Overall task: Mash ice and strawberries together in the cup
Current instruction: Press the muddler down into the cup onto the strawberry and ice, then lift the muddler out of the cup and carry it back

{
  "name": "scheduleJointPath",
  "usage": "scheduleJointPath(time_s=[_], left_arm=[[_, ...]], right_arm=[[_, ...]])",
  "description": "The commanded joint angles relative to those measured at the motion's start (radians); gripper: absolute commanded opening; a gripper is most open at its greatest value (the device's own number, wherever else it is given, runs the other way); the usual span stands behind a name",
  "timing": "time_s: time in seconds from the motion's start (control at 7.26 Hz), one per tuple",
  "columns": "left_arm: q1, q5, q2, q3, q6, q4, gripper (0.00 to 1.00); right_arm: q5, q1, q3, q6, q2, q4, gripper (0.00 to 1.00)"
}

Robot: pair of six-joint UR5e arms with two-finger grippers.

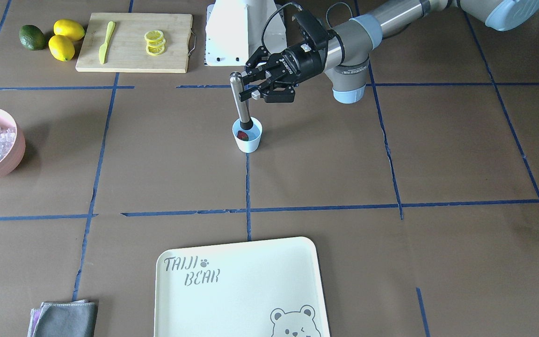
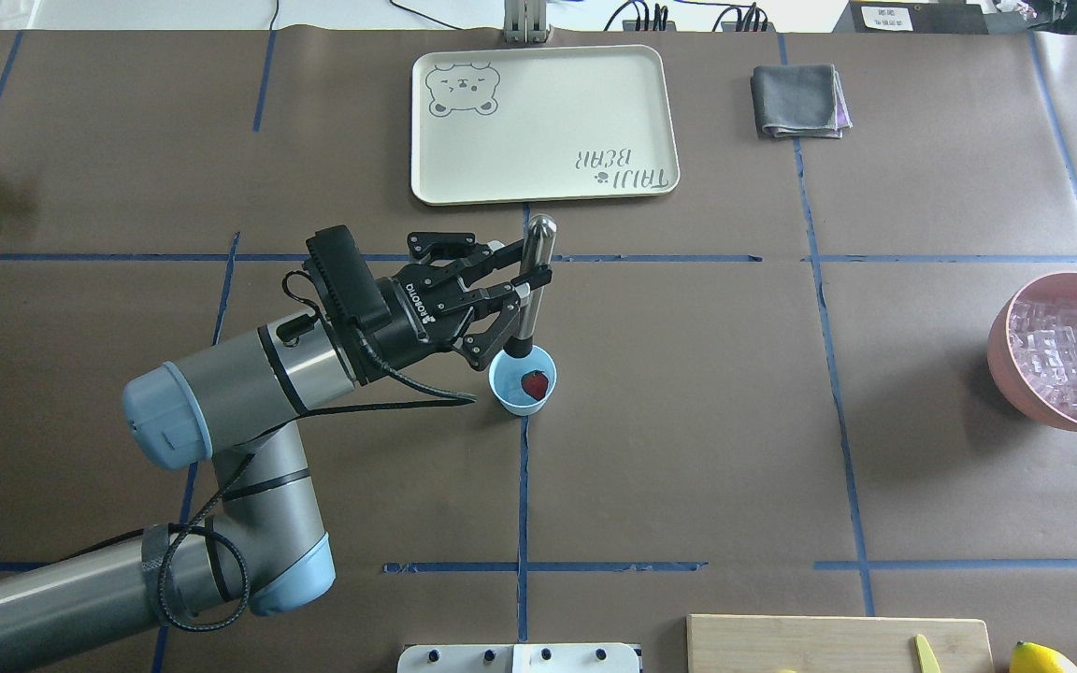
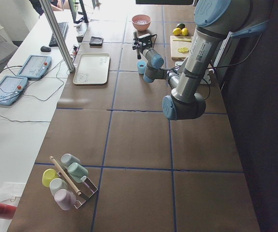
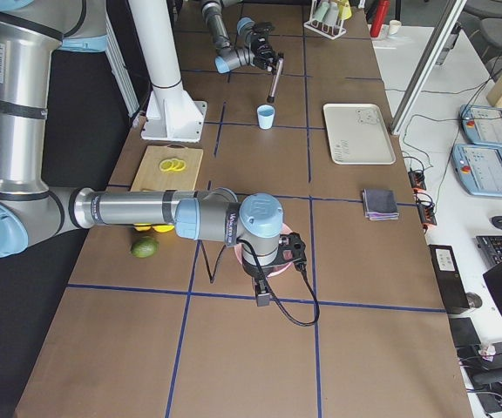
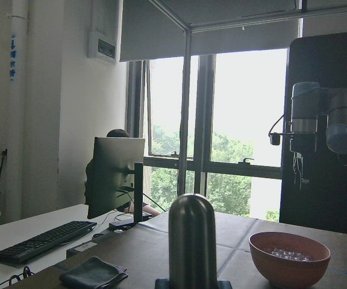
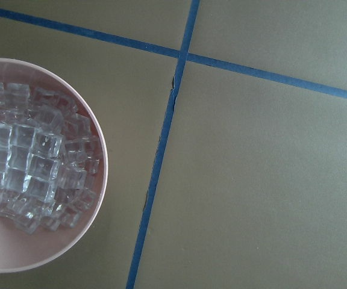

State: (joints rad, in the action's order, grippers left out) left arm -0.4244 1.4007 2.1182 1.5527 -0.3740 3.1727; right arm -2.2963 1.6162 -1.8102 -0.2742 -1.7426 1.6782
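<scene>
The white cup (image 1: 249,140), light blue inside (image 2: 512,397), stands mid-table. One red strawberry (image 2: 535,384) lies in it; I see no ice in the cup. A steel muddler (image 2: 531,280) stands upright with its dark tip just above the cup. My left gripper (image 2: 524,294) is shut on the muddler's shaft from the side. Its round top shows at the bottom of the left wrist view (image 5: 191,241). The ice (image 2: 1067,350) fills a pink bowl (image 2: 1006,355) at my right edge. My right gripper (image 4: 262,294) hangs over that bowl (image 6: 95,241); it is open.
A cream bear tray (image 2: 548,121) lies beyond the cup, with a grey cloth (image 2: 796,101) to its right. A cutting board (image 1: 134,42) with lemon slices and a yellow knife sits near my base, with lemons (image 1: 66,37) and a lime (image 1: 32,37) beside it.
</scene>
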Motion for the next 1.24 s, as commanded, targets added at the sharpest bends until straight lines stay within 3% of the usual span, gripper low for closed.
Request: scheduleJointPath(time_s=[0.0, 0.41, 0.69, 0.83, 1.1], left_arm=[[-0.033, 0.004, -0.033, 0.177, -0.020, -0.411, 0.00], [-0.056, 0.006, -0.027, 0.415, -0.014, -1.130, 0.00], [-0.059, 0.027, -0.026, 0.434, -0.003, -1.395, 0.00], [-0.097, 0.084, -0.023, 0.435, 0.103, -1.535, 0.00], [-0.167, 0.156, -0.046, 0.432, 0.170, -1.667, 0.00]], right_arm=[[0.000, -0.001, 0.000, 0.000, 0.000, 0.000, 1.00], [0.000, -0.001, 0.005, 0.000, 0.000, 0.000, 1.00], [0.000, -0.001, 0.005, 0.000, 0.000, 0.000, 1.00], [0.000, 0.001, 0.005, 0.000, 0.000, 0.000, 1.00], [0.000, -0.001, 0.005, 0.000, 0.000, 0.000, 1.00]])
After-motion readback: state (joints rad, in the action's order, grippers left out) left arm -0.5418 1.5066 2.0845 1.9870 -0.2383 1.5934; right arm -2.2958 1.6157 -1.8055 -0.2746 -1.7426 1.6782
